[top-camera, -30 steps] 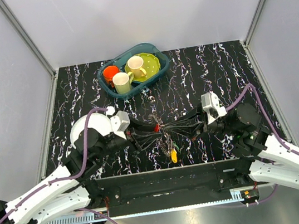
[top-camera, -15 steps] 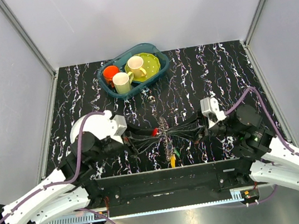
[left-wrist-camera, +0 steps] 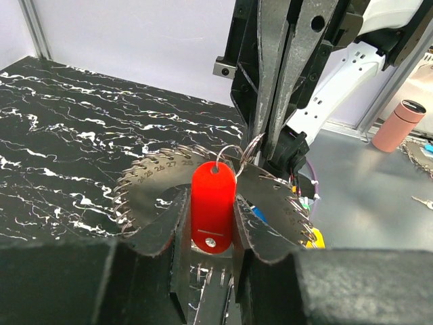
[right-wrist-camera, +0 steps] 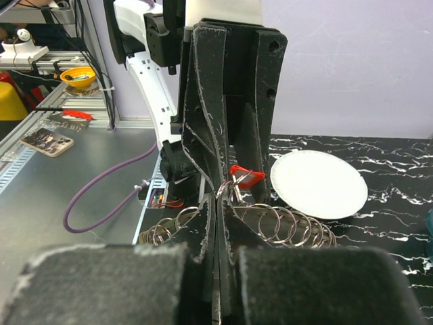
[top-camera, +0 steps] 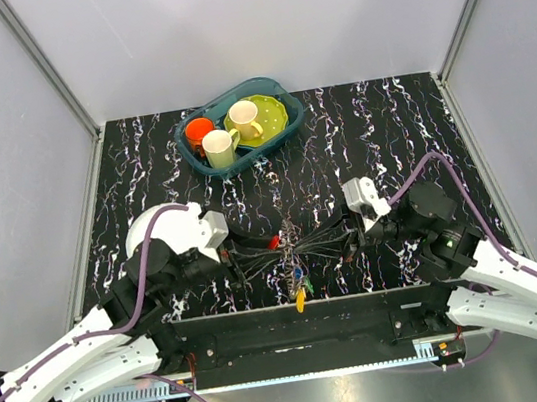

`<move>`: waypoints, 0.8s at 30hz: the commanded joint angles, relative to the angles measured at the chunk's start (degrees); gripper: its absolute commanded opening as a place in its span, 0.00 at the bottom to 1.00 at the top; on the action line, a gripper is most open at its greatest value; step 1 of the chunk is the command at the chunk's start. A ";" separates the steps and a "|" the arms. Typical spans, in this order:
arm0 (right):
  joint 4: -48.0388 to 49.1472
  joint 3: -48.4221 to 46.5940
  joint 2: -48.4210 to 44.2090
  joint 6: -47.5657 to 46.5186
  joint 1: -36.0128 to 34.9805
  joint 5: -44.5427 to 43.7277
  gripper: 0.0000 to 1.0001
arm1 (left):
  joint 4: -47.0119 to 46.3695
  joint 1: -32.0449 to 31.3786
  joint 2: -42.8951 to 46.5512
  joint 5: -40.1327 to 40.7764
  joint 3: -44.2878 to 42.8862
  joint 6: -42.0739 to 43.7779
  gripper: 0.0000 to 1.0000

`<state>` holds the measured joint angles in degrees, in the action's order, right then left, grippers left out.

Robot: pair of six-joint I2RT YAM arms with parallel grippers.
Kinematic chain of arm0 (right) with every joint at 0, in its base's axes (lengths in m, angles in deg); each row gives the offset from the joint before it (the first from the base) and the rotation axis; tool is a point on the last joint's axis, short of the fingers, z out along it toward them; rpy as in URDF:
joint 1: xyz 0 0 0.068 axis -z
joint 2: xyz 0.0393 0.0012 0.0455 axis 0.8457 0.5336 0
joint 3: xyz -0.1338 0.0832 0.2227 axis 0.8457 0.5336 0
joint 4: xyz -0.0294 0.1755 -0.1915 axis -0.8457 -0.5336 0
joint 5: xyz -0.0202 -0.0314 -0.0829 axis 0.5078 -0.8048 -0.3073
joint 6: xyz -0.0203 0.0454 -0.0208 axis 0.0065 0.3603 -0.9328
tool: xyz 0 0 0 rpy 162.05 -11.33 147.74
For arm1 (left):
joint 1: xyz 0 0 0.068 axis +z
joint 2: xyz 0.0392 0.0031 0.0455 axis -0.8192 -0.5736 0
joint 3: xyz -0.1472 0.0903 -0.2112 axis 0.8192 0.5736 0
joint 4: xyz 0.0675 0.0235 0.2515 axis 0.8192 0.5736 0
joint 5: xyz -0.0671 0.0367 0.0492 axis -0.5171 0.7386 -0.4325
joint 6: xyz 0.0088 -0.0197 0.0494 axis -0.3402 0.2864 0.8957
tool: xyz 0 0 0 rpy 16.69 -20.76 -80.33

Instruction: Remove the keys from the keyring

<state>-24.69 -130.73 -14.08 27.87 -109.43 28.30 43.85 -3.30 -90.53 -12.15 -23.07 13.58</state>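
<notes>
The keyring (top-camera: 294,250) is a grey toothed metal disc (left-wrist-camera: 157,184) edged with small wire rings (right-wrist-camera: 289,225), held above the table near its front edge between both grippers. A red-headed key (left-wrist-camera: 213,205) hangs on it. Yellow (top-camera: 301,300), green and blue keys dangle below. My left gripper (left-wrist-camera: 211,215) is shut on the red key's plastic head and comes in from the left in the top view (top-camera: 255,248). My right gripper (right-wrist-camera: 218,203) is shut on the keyring's edge from the right (top-camera: 333,242). The red head also shows in the right wrist view (right-wrist-camera: 245,175).
A white plate (top-camera: 141,242) lies on the table under the left arm and shows in the right wrist view (right-wrist-camera: 318,184). A teal basket (top-camera: 242,159) at the back holds two cream mugs (top-camera: 221,147), an orange cup (top-camera: 199,128) and a green plate (top-camera: 273,115).
Both grippers and the keyring have shifted left and towards the near edge. The right arm has pushed in leftwards. The dangling yellow key now hangs over the table's front edge.
</notes>
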 commanded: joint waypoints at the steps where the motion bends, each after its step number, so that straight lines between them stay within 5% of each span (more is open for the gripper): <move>1: -1.03 -3.38 -0.73 1.32 -0.44 6.17 0.00 | -1.45 0.65 1.72 7.99 -2.89 1.56 0.00; 24: -10.54 -4.09 3.67 1.06 -0.44 8.72 0.00 | 1.28 0.65 0.93 11.16 -6.84 5.08 0.00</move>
<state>-30.98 -133.03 -10.39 27.76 -109.39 30.22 50.96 -3.59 -90.14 -9.20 -25.26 16.75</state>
